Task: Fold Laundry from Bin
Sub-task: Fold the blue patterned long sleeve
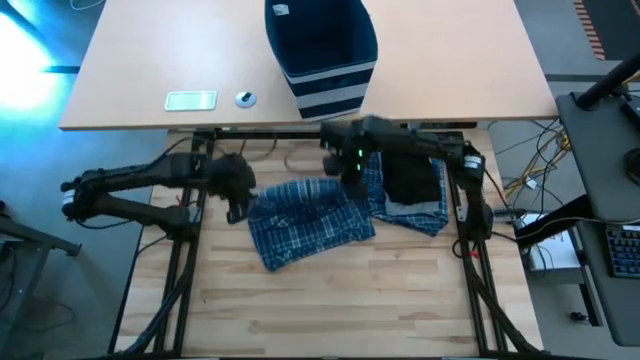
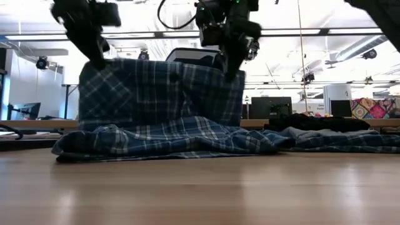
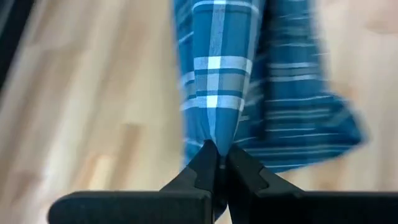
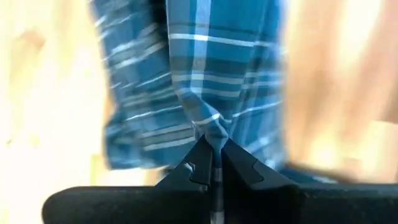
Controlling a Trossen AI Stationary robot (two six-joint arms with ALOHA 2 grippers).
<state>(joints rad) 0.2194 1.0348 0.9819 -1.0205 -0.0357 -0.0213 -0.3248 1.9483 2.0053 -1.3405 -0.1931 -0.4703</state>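
With the left gripper (image 3: 216,163) and right gripper (image 4: 214,163) each clamped on an upper corner of the plaid garment (image 1: 305,222), lifted above the wooden table (image 1: 330,310) near the bin (image 1: 322,50), uneven pull could slip thin cloth free.

The garment (image 1: 310,220) at the centre of the high view is showing a blue-and-white plaid, and a black piece (image 1: 412,178) is lying to its right on more plaid cloth (image 1: 432,215). At the top centre, the bin (image 1: 322,50) is showing navy with pale stripes round its lower half, standing on a tan table (image 1: 140,70); the lower table (image 1: 330,300) is showing pale wood grain.
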